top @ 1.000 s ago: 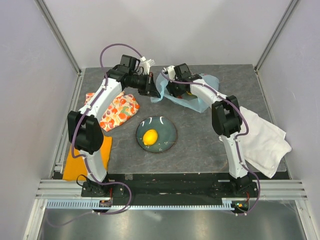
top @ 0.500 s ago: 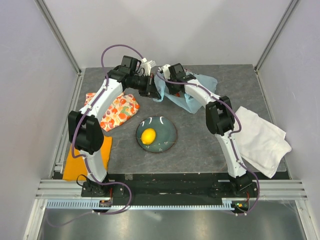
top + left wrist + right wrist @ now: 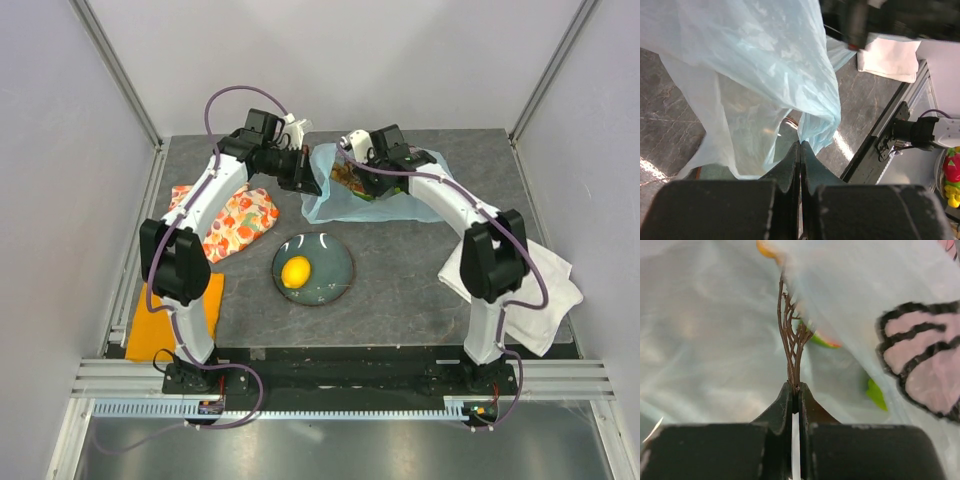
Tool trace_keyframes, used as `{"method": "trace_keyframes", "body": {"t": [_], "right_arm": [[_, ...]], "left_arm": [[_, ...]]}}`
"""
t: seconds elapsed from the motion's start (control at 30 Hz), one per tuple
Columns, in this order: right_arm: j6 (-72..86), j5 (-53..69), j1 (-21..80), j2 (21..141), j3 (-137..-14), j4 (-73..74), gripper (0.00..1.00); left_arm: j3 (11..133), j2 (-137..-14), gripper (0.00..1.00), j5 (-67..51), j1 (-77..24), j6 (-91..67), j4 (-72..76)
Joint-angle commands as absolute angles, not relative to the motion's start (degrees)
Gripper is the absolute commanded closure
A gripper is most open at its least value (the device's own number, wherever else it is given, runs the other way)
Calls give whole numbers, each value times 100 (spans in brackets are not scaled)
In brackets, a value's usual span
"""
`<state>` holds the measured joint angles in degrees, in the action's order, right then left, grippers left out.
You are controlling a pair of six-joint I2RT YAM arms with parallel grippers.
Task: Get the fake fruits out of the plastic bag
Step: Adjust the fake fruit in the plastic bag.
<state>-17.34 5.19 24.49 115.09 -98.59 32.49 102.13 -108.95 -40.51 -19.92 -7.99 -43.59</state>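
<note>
Brown grape stem (image 3: 792, 335) pinched in right gripper (image 3: 795, 387), inside bag (image 3: 345, 207), long axis straight out from fingertips | left gripper (image 3: 800, 145) clamped on bag edge | bag at far middle; lemon (image 3: 299, 272) on plate (image 3: 340, 262) | next, probably: let go of stem.

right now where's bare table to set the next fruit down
Bare table lies between the plate and the white cloth, and along the near edge before the plate. Crowded: the far middle, where the left gripper and right gripper meet at the plastic bag; the floral cloth fills the left.
</note>
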Motion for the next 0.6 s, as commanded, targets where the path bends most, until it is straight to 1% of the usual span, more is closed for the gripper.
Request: {"method": "trace_keyframes", "body": {"t": [0.0, 0.03, 0.1, 0.13, 0.2, 0.23, 0.27, 0.33, 0.4, 0.43, 0.47, 0.57], "right_arm": [[-1741, 1195, 2400, 10828, -9177, 3401, 100], [-1732, 1161, 2391, 10793, -9080, 3332, 98], [-1723, 977, 2399, 10828, -8904, 3252, 92], [-1723, 880, 2399, 10941, -8895, 3156, 82], [-1749, 730, 2391, 11074, -8947, 3050, 72], [-1766, 599, 2399, 11248, -8991, 2902, 65], [-1767, 519, 2399, 11337, -9148, 2839, 63], [-1740, 318, 2391, 11601, -9385, 2743, 63], [-1688, 98, 2382, 11768, -9816, 2646, 69], [-1670, -364, 2382, 11786, -9922, 2593, 71], [-1566, -682, 2382, 11786, -10019, 2480, 71], [-1704, -1648, 2312, 11672, -9854, 2005, 66]], "left_arm": [[10468, -10951, 98, -4008, -2021, -562, -4324], [10433, -10951, 98, -4034, -2013, -562, -4316], [10380, -10934, 99, -4113, -2021, -571, -4316], [10362, -10925, 99, -4122, -2030, -571, -4315], [10301, -10890, 98, -4157, -2039, -571, -4315], [10292, -10881, 98, -4157, -2048, -571, -4307], [10292, -10881, 98, -4175, -2048, -563, -4307], [10318, -10890, 98, -4192, -2048, -545, -4307], [10345, -10890, 98, -4192, -2048, -536, -4307], [10327, -10890, 98, -4210, -2048, -536, -4307], [10327, -10881, 98, -4219, -2048, -536, -4315], [10292, -10881, 98, -4245, -2057, -536, -4315]]}}
